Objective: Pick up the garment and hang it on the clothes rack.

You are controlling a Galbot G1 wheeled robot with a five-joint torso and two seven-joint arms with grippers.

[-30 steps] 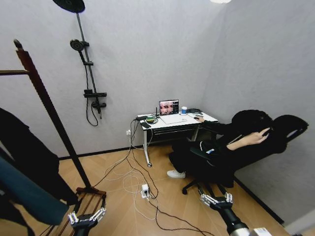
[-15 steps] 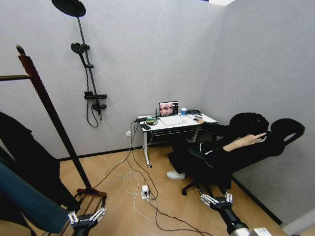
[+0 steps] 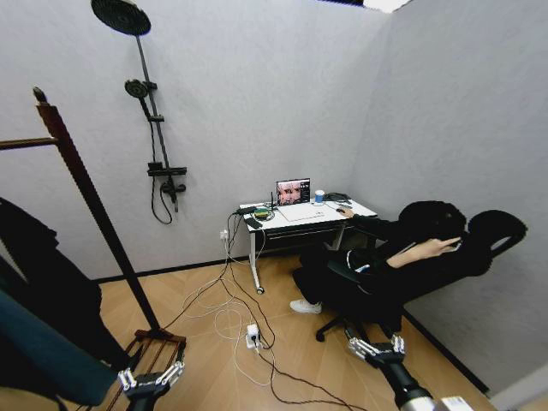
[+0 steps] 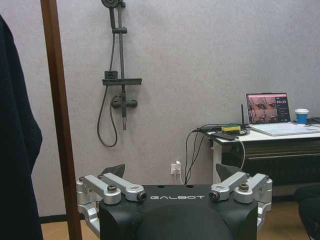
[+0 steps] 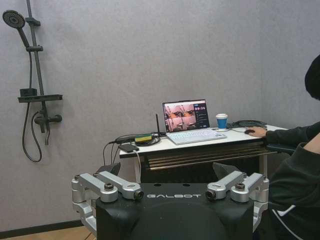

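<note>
The clothes rack (image 3: 94, 214) stands at my left, a dark reddish-brown post with a knob finial, a horizontal bar (image 3: 17, 143) and a slatted base (image 3: 158, 347). A black garment (image 3: 47, 274) hangs below the bar at the left edge, its top out of view. In the left wrist view the garment (image 4: 15, 150) is beside the rack post (image 4: 60, 120). My left gripper (image 3: 150, 379) sits low by the rack's base, open and empty (image 4: 171, 172). My right gripper (image 3: 374, 348) is low on the right, also open and empty (image 5: 167, 170).
A teal jacket (image 3: 43, 355) hangs in front of the black one. Cables and a power strip (image 3: 253, 332) lie on the wooden floor. A desk (image 3: 300, 214) with a laptop stands at the back wall, a seated person in an office chair (image 3: 402, 274) on the right. A shower fixture (image 3: 158, 171) is on the wall.
The whole picture has shifted slightly, so the camera moved a little. Both grippers hold the same place in view, still open. The seated person's arm has moved a little.
</note>
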